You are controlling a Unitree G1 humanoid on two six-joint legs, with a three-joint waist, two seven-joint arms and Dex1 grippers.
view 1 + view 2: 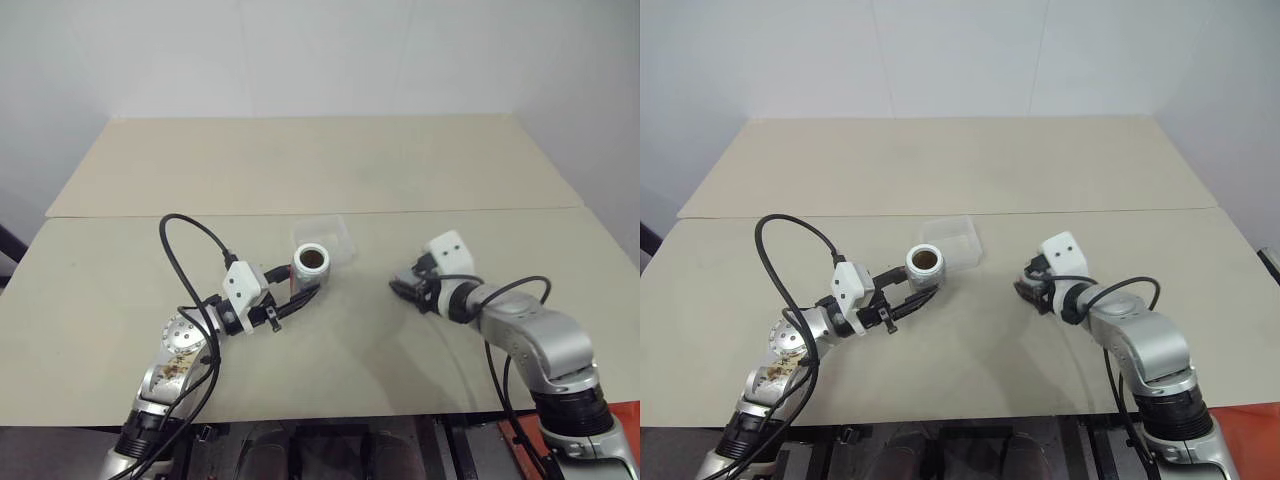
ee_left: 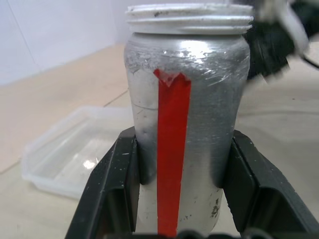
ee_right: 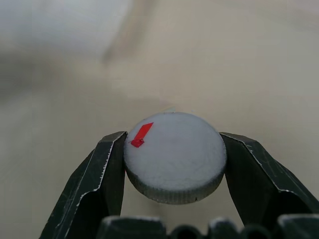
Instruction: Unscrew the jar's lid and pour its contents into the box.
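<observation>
L hand (image 1: 300, 288) clamps open jar (image 1: 311, 263) beside box (image 1: 338, 237); R hand (image 3: 174, 149) grips lid (image 3: 174, 157).

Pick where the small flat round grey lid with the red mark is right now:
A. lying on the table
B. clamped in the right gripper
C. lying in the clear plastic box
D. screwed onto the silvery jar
B: the lid sits clamped between the right gripper fingers, while the jar shows bare threads.

The jar (image 1: 311, 262) sits just before the box (image 1: 335, 238); the lid (image 3: 174, 157) well right.
</observation>
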